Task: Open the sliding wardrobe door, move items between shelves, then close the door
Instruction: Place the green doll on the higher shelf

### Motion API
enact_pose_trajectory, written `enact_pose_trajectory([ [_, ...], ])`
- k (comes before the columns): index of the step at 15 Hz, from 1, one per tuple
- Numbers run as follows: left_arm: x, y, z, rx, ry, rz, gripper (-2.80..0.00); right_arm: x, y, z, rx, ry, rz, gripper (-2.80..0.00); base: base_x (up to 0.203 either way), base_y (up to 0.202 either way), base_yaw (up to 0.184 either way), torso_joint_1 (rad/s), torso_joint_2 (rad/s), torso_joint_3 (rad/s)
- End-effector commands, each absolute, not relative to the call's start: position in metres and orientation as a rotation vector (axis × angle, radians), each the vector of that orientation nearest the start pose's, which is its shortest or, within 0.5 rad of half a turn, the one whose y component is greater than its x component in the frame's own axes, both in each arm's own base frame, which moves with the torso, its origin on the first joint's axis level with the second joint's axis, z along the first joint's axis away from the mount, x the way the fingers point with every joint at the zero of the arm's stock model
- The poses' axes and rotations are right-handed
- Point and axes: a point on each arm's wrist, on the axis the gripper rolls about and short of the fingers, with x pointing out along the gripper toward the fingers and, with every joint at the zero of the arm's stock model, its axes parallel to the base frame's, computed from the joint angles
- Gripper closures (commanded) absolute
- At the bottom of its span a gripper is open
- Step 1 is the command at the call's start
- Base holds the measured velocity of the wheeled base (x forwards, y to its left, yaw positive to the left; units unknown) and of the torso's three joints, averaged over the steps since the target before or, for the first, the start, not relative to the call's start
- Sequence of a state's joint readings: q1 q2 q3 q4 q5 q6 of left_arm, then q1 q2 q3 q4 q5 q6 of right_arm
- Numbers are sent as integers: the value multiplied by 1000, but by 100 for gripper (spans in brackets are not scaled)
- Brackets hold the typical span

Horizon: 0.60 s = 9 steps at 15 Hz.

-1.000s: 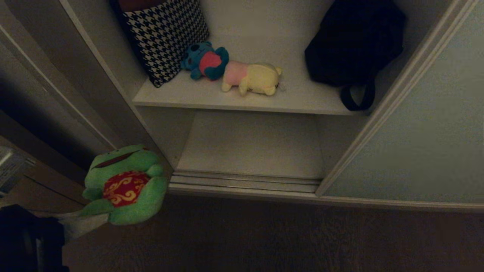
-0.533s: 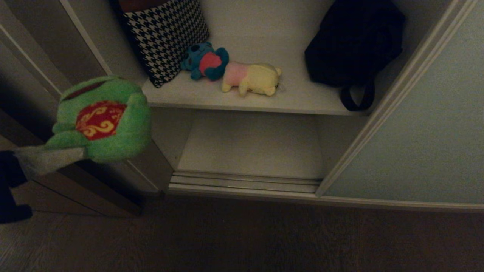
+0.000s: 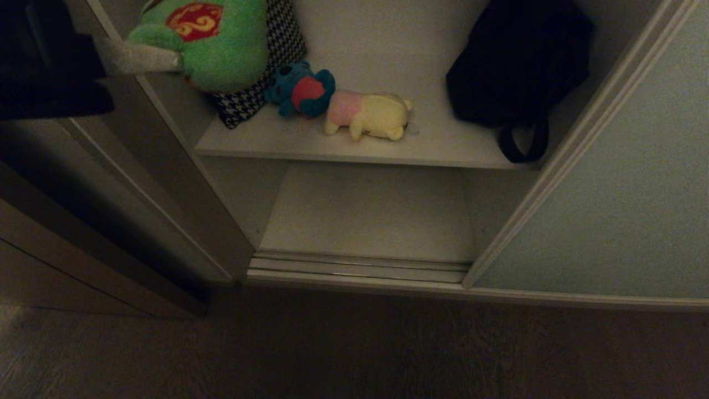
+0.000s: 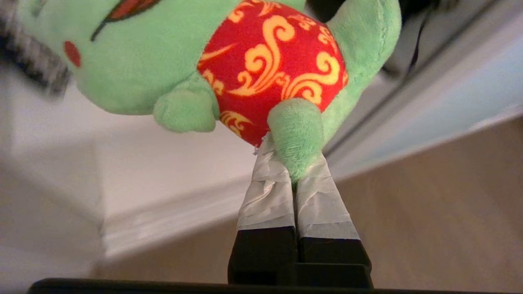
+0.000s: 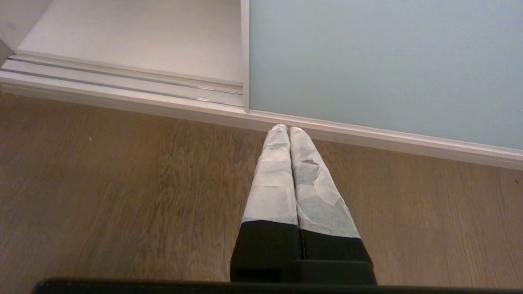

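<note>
Left gripper (image 4: 292,171): taped fingers pressed together, pinching one foot of the green plush toy (image 3: 213,41), whose red belly patch carries yellow swirls. Toy hangs clear in the air, up beside the left end of the upper shelf (image 3: 354,147), overlapping the houndstooth cushion (image 3: 260,83) in the head view.

Relative to the upper shelf: blue plush toy (image 3: 302,88) lies on it just beside the cushion, touching the cream-yellow plush toy (image 3: 368,115) toward mid-shelf. Black bag (image 3: 518,61) sits at the right end, strap hanging over the front edge. Lower shelf (image 3: 368,213) lies directly beneath, bare. Sliding wardrobe door (image 3: 620,183) stands to the right of the opening.

Right gripper (image 5: 289,130): fingers together, holding nothing, over the wood floor (image 5: 122,183) near the floor track (image 5: 122,75) below the shelves.
</note>
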<state>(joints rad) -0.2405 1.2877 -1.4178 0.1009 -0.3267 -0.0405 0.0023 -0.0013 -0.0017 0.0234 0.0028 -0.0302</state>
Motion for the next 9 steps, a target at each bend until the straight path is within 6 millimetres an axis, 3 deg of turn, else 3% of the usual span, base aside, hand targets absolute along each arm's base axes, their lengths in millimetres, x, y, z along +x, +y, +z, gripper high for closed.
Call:
enact_pose_trajectory([
  [1, 248, -75, 392, -54, 22, -596, 0, -23, 0, 73, -31, 20, 6, 0, 0, 0, 0, 0, 0, 0],
  [4, 319, -110, 374, -58, 65, -643, 0, -23, 0, 73, -31, 19, 6, 0, 0, 0, 0, 0, 0, 0],
  [7, 382, -154, 323, -46, 76, -711, 0, -23, 0, 73, -31, 20, 5, 0, 0, 0, 0, 0, 0, 0],
  [9, 411, -178, 293, -28, 12, -736, 0, -23, 0, 74, -31, 20, 5, 0, 0, 0, 0, 0, 0, 0],
])
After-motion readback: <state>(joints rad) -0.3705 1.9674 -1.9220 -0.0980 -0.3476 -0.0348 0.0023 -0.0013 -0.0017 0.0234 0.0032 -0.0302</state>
